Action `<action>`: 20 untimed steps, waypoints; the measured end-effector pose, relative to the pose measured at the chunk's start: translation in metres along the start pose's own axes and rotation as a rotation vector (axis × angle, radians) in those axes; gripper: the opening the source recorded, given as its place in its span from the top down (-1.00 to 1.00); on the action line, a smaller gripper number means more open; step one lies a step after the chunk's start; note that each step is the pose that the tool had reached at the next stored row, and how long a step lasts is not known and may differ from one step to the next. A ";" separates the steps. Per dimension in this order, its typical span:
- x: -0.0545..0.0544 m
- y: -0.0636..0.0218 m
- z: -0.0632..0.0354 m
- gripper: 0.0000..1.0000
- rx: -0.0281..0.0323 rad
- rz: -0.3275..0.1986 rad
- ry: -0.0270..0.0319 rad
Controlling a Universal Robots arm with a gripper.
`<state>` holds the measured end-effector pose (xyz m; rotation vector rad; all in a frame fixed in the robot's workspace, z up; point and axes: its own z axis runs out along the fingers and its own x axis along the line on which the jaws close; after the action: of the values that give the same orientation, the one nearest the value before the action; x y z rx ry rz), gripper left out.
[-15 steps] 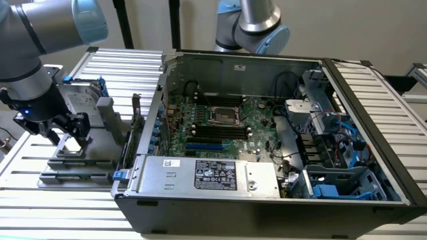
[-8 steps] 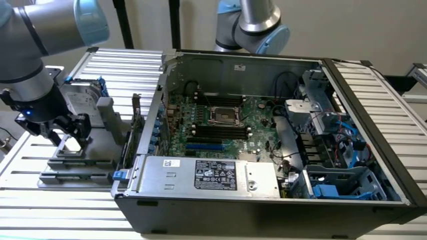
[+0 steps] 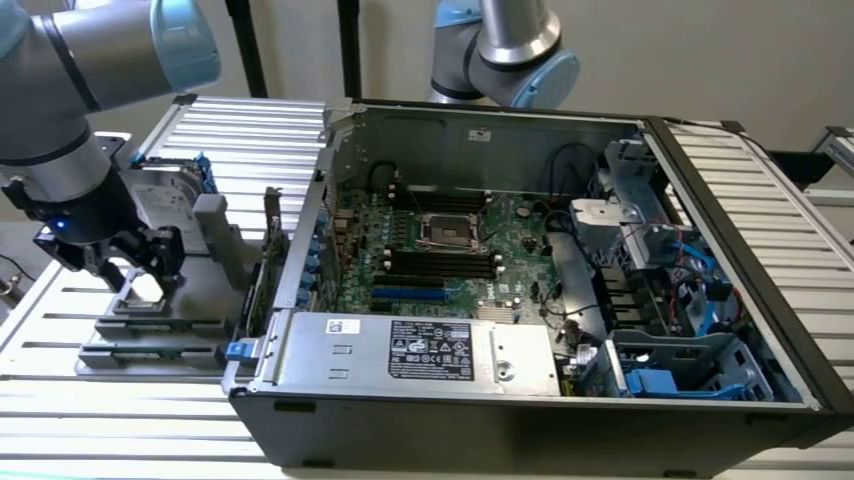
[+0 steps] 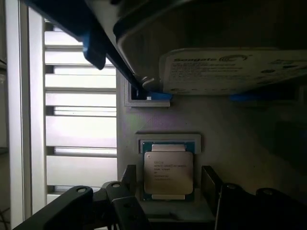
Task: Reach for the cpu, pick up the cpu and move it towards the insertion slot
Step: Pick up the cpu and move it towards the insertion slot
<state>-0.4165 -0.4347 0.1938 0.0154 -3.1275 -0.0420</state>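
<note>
Claw: my black two-fingered claw (image 3: 138, 270) (image 4: 169, 178) hangs low over the holder block, on the exterior view's left, outside the computer case.
Claw state: spread wide, pinching nothing. The fingers (image 4: 210, 181) stand one on each side of the cpu, with a gap showing between each finger and the chip's edge.
Cpu: the small flat square cpu with a silver-white metal top and green rim (image 4: 169, 172) (image 3: 144, 288) lies flat in a square pocket of the block, directly between my fingers. It has not been lifted.
Holder block: a grey moulded holder block (image 3: 160, 335) (image 4: 230, 124) resting on the slatted aluminium table (image 3: 120, 420).
Hard drive: a silver hard drive in a blue frame (image 4: 230, 72) (image 3: 163, 195) stands upright on the same block, just beyond the cpu pocket.
Insertion slot: the square insertion slot with a shiny metal frame and dark centre (image 3: 447, 228) sits on the green motherboard (image 3: 514, 240), well apart from my claw.
Neighbours of slot: long black memory slots (image 3: 441, 262) run in parallel just beside it.
Computer case: a black tower computer case (image 3: 534, 430) lying on its side with the panel off.
Power supply: a silver boxed power supply (image 3: 420, 350) sits along the case's near edge.
</note>
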 end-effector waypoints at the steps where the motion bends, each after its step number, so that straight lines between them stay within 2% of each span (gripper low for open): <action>1: 0.000 0.0004 0.0002 -0.31 0.0011 0.000 -0.0018; 4: 0.000 0.0010 0.0009 -0.31 0.0030 -0.002 -0.0037; 8: 0.000 0.0020 0.0028 -0.31 0.0048 -0.003 -0.0034; 20: 0.000 0.0027 0.0056 -0.31 0.0056 -0.003 -0.0036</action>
<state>-0.4165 -0.4319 0.1883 0.0203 -3.1313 -0.0333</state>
